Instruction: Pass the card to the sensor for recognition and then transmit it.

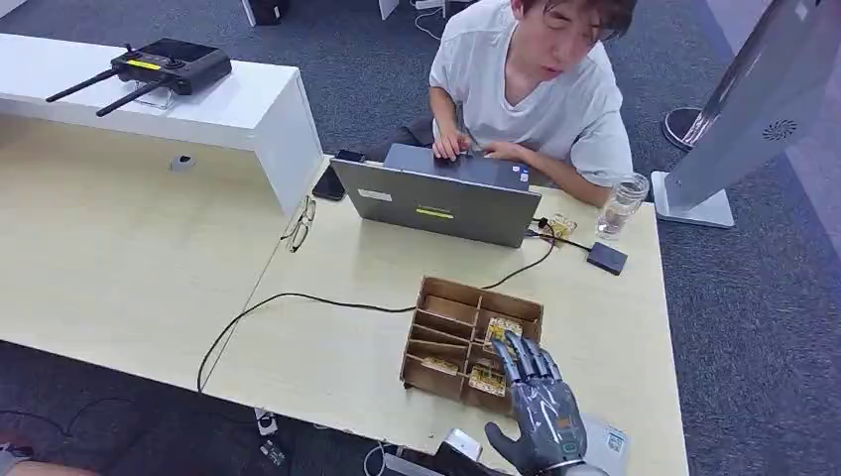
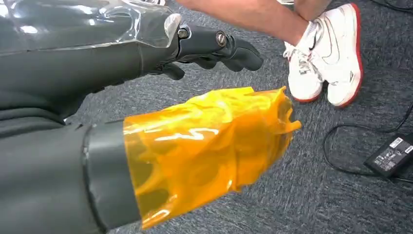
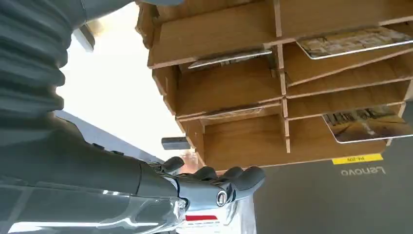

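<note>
Several cards [image 1: 501,330] lie in compartments of wooden tray [image 1: 433,299] on bench [image 1: 327,347]; right robot hand [image 1: 540,397] hovers over tray's near right corner, fingers spread, holding nothing. Left robot hand [image 2: 214,46] hangs above floor, fingers curled, empty. Step: lower onto one card w/o catching dividers. Obstacles: cable [image 1: 298,297], laptop [image 1: 441,203], person typing [image 1: 526,89].

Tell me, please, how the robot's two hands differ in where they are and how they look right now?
The right robot hand is raised over the wooden card box on the table, while the left robot hand hangs above the carpet. The left thumb wears orange film; the right shows none. Both hold nothing.
</note>
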Controlling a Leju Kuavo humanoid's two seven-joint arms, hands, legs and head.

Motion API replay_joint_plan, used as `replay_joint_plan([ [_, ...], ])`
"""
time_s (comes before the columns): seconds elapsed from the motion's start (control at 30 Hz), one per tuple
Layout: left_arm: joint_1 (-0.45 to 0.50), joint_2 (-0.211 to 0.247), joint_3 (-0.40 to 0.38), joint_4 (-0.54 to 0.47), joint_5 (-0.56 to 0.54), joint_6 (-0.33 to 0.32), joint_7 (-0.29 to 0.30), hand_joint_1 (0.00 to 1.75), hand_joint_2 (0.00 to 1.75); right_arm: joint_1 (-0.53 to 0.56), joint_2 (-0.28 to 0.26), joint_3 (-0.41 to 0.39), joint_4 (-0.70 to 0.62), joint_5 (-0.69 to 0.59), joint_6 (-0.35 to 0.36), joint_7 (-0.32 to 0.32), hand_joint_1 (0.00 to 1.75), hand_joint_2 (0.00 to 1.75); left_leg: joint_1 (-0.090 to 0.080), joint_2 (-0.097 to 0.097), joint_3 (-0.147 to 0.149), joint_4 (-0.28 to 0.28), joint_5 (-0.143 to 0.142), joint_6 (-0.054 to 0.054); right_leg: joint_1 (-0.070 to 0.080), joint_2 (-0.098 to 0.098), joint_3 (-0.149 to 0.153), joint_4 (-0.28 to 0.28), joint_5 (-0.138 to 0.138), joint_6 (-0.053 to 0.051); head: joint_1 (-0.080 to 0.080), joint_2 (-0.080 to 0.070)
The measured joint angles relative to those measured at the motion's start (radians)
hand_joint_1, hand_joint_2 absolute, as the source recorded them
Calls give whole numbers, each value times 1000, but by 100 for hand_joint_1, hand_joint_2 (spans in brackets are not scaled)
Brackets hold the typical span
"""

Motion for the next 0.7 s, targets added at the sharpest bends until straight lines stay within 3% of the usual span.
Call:
replay_joint_plan([
  [0.3,0,0,0,0,-1,0,0,0,0,-12,9,1,26,0,1,0,17,175,0,0,0,0,0,0,0,0,0,0,0,0,0,0],
  [0.43,0,0,0,0,-1,0,0,0,0,-16,10,4,31,-1,3,3,38,175,0,0,0,0,0,0,0,0,0,0,0,0,0,0],
  [0.7,0,0,-1,0,-1,0,0,0,0,-22,11,14,42,-2,4,5,37,175,0,0,0,0,0,0,0,0,0,0,0,0,0,0],
])
